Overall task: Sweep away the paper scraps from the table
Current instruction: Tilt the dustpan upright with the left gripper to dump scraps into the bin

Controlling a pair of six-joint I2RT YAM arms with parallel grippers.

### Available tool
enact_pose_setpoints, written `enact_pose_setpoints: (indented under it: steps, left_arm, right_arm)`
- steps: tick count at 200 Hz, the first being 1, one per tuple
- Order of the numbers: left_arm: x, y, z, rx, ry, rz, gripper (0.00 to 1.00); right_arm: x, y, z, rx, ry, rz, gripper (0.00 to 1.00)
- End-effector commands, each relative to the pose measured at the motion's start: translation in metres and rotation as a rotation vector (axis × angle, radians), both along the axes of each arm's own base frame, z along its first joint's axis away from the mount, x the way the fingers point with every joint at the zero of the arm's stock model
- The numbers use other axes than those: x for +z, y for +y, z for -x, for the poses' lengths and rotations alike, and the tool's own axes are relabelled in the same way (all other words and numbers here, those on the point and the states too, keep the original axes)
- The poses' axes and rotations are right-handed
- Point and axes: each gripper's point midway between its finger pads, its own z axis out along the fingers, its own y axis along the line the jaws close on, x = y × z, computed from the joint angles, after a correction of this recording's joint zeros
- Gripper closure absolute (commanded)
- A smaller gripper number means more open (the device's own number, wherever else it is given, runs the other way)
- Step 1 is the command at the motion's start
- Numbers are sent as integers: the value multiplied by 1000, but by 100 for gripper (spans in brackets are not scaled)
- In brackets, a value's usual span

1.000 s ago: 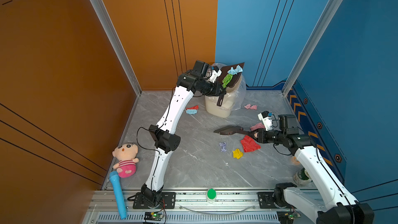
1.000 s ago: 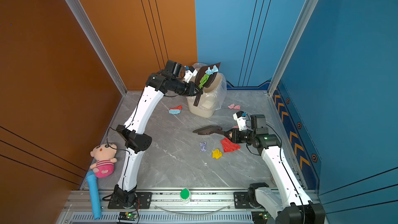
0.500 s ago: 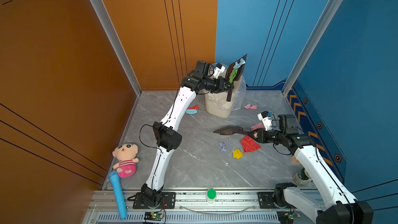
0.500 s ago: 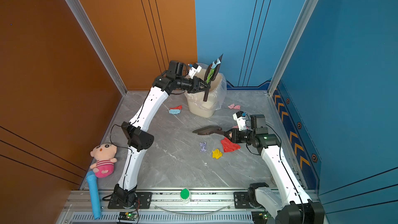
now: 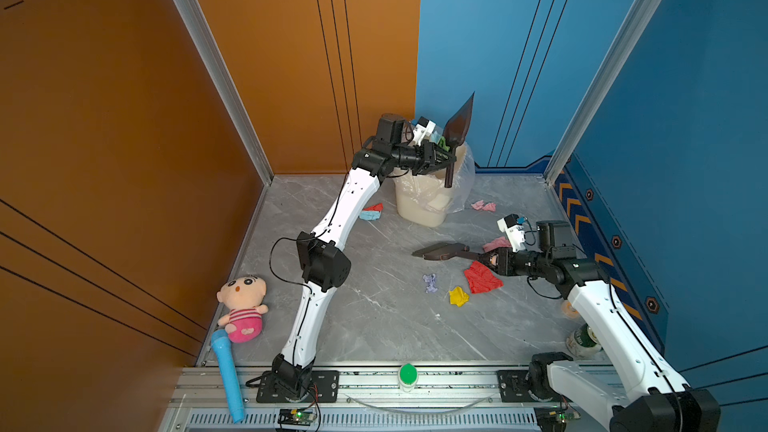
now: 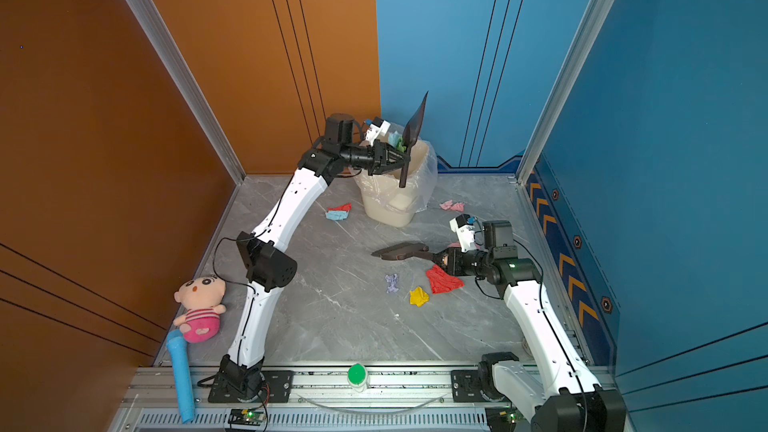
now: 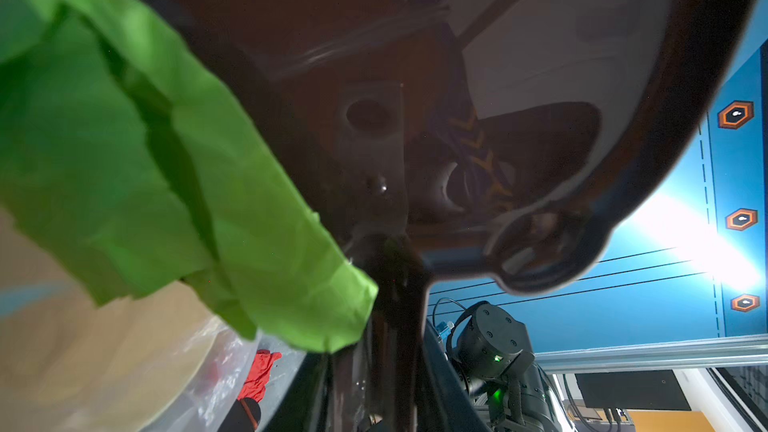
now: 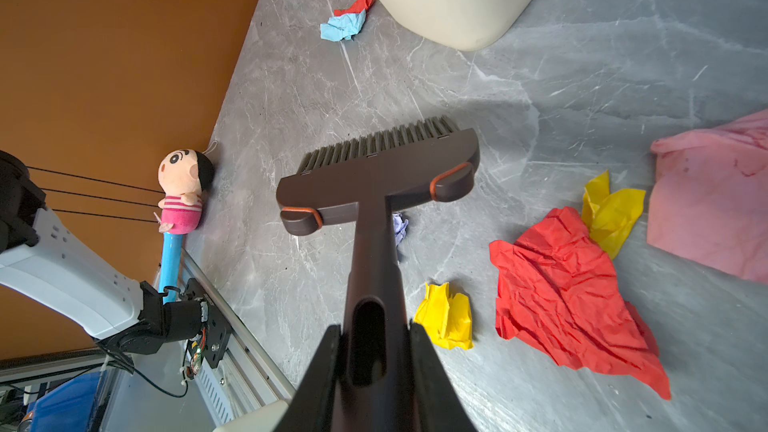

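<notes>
beside right hand (image 5: 484, 258), red scrap (image 5: 481, 278), yellow scrap (image 5: 458, 296) nearby

This is a robotics test cell, staged rather than lived in. Flat orange wall panels (image 5: 124, 118) and blue wall panels (image 5: 519, 56) box in a grey marble-patterned surface (image 5: 374, 326), joined by aluminium rails (image 5: 216, 64). Two white-and-black arms bolt to a slotted aluminium front rail (image 5: 436, 384), with bare circuit boards (image 5: 297, 415) and loose cables showing.
</notes>
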Motion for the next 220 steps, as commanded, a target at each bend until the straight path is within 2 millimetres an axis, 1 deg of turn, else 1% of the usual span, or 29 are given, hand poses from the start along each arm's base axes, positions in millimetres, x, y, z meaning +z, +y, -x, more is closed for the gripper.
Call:
enact_pose_setpoints:
  steps: [1, 18, 38, 73, 78, 84, 125, 136, 162, 181, 202, 220]
  left_arm:
    - [12, -2, 1, -40, -17, 60, 100]
    - [20, -6, 2, -63, -10, 109, 100]
    - [20, -6, 1, -67, 0, 127, 100]
    - [22, -7, 4, -72, 11, 135, 100]
    - [28, -7, 4, -71, -15, 153, 100]
    - [30, -7, 4, -69, -20, 161, 100]
    - [39, -10, 5, -62, -33, 217, 100]
    - [41, -13, 7, -68, -36, 228, 100]
    - [50, -12, 10, -65, -46, 255, 100]
    - [56, -13, 15, -81, -55, 268, 100]
    - [66, -11, 22, -100, -73, 288, 100]
    - [68, -7, 28, -103, -81, 283, 100]
  right_arm:
    - [7, 3, -4, 14, -31, -32, 100]
    - [8, 2, -4, 11, -36, -30, 100]
    - [9, 2, -5, 9, -41, -28, 100]
    - [8, 2, -4, 8, -44, -23, 100]
    - [8, 1, -4, 6, -44, -21, 100]
    - [8, 1, -4, 6, -44, -22, 100]
    - [11, 0, -6, -2, -56, -19, 100]
    - [13, 0, -7, -6, -63, -18, 100]
    - [15, 0, -8, -12, -67, -18, 100]
    - [16, -2, -7, -22, -74, -12, 100]
    - [21, -3, -6, -28, -89, -10, 100]
    - [26, -3, -5, -30, -108, -8, 100]
